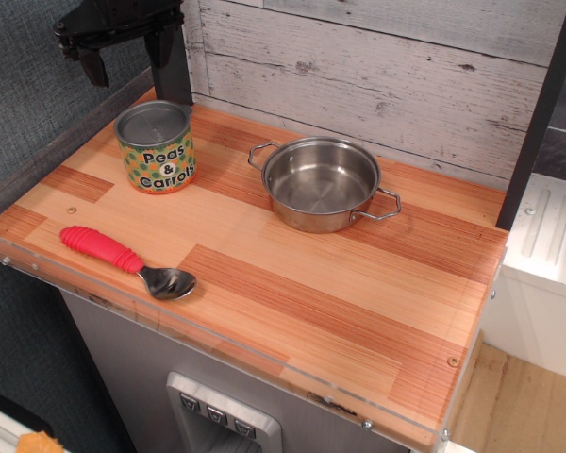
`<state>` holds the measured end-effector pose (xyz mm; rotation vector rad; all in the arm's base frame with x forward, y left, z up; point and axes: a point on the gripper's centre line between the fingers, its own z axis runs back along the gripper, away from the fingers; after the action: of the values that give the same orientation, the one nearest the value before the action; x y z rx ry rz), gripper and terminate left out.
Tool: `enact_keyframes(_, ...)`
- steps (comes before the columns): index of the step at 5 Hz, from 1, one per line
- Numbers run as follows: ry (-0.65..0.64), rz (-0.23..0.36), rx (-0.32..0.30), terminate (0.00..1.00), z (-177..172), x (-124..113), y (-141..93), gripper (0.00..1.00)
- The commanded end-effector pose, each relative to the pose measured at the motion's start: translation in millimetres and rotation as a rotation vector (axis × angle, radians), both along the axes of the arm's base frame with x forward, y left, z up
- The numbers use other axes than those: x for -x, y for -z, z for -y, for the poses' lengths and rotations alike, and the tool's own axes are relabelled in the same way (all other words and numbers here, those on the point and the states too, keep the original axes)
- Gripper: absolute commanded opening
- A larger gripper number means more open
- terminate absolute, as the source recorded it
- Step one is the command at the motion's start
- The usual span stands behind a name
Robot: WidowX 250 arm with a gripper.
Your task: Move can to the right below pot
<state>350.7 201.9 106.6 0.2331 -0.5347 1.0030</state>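
The can point(157, 148), a short tin with a grey lid and a green-orange "Peas & Carrots" label, stands upright at the back left of the wooden counter point(292, 283). The pot point(321, 183), shiny steel with two loop handles, sits empty to the can's right, apart from it. My black gripper point(132, 71) hangs above and behind the can at the top left. Its fingers are spread wide, it holds nothing, and it does not touch the can.
A metal spoon with a red handle point(123, 258) lies near the front left edge. A grey plank wall point(377, 75) backs the counter and a dark wall point(38, 113) bounds its left side. A white unit point(547, 245) stands past the right edge.
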Motion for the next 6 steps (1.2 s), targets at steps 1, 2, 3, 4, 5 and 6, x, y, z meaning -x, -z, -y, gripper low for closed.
enact_keyframes(1,0.007,0.028,-0.015,0.0,-11.7,5.3,3.2,1.0)
enact_keyframes(2,0.019,0.032,-0.006,0.0,-11.5,3.8,14.4,1.0)
enact_keyframes(3,0.026,0.025,0.003,0.0,-6.1,2.1,24.9,1.0)
enact_keyframes(4,0.035,0.022,0.014,0.0,-0.3,3.5,24.9,1.0)
enact_keyframes(5,0.035,0.014,0.032,0.0,3.8,6.2,26.5,1.0)
enact_keyframes(6,0.04,0.004,0.029,0.0,13.8,8.5,25.9,1.0)
